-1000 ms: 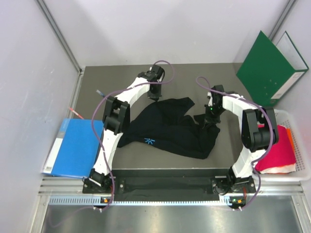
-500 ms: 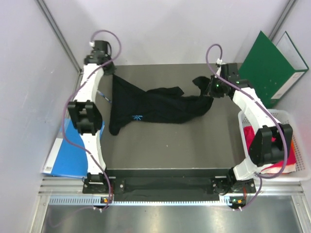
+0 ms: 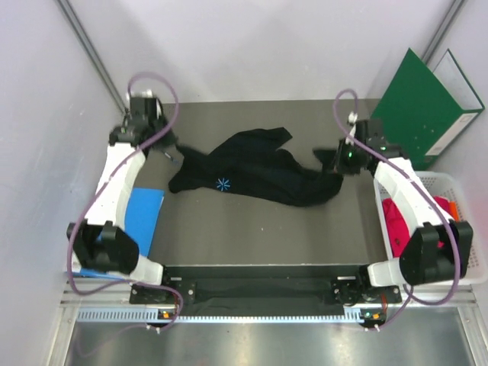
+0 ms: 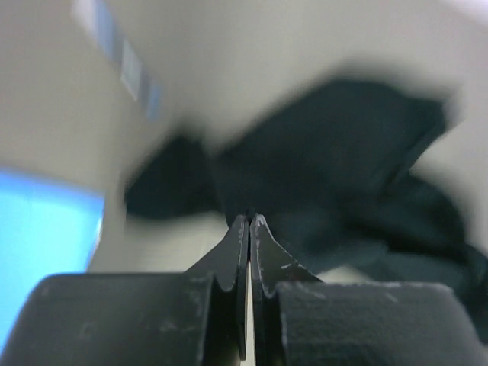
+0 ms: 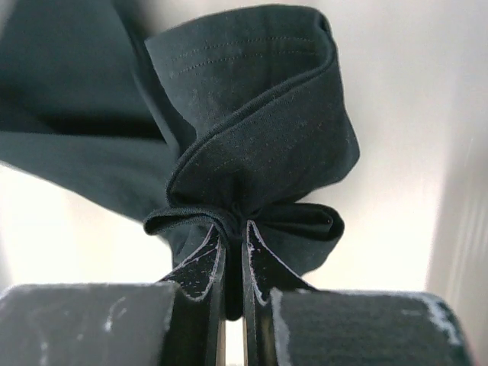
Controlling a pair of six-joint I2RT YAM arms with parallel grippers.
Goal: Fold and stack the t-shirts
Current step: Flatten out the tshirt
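The black t-shirt hangs stretched and crumpled over the dark mat, with a small light-blue logo facing up. My left gripper is at its left end. In the blurred left wrist view its jaws are shut, with the tips at the edge of the black cloth. My right gripper is at the shirt's right end. In the right wrist view it is shut on a bunched fold of the black cloth. The magenta-red shirt lies in the basket at the right, with a bit of orange cloth.
A white basket stands at the right edge of the mat. A green folder leans at the back right. A blue folder lies at the left under the left arm. Grey walls close the back and sides.
Both grippers have risen with the black shirt held between them. The shirt has been lifted and now sags across the middle of the mat.
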